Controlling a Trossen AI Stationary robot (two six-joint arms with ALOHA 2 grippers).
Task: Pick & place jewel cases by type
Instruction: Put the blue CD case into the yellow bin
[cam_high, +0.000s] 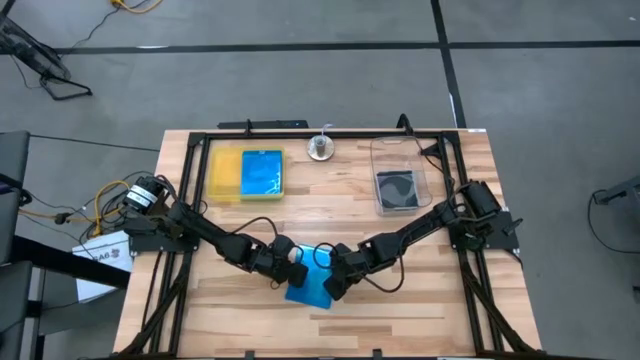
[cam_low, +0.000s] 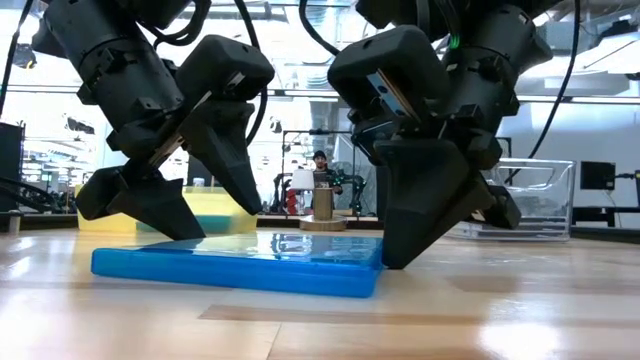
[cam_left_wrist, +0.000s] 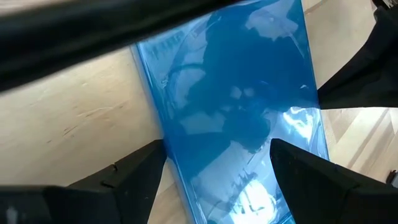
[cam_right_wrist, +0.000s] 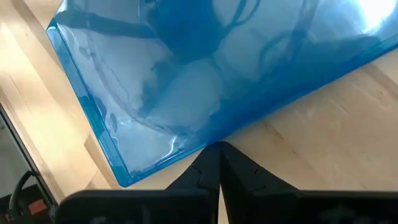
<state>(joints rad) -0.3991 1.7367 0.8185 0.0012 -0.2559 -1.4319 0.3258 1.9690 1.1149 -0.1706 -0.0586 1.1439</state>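
Observation:
A translucent blue jewel case (cam_high: 310, 285) lies flat on the wooden table near its front middle, also seen in the low view (cam_low: 240, 262). My left gripper (cam_high: 290, 262) is open at the case's left side, slanting down. In the left wrist view one finger (cam_left_wrist: 140, 171) stands at the case's edge and the other (cam_left_wrist: 305, 171) is over its top. My right gripper (cam_high: 333, 288) is shut, with its tips at the case's right edge. A second blue case (cam_high: 262, 172) lies on the yellow tray (cam_high: 222, 175). A black-insided case (cam_high: 397, 190) lies in the clear tub (cam_high: 400, 150). My left gripper: I cannot tell whether its open fingers touch the blue case. My right gripper sets its shut fingertips (cam_right_wrist: 217, 155) against the case's right-facing edge (cam_right_wrist: 231, 132), slanting down from the table's right. The tips reach down to the table (cam_low: 385, 262). The case stays flat on the wood.
A small round wooden stand (cam_high: 320, 148) sits at the far middle between tray and tub. A black frame rail (cam_high: 320, 133) runs along the table's far edge and sides. Bare wood lies in front of the case (cam_high: 400, 320).

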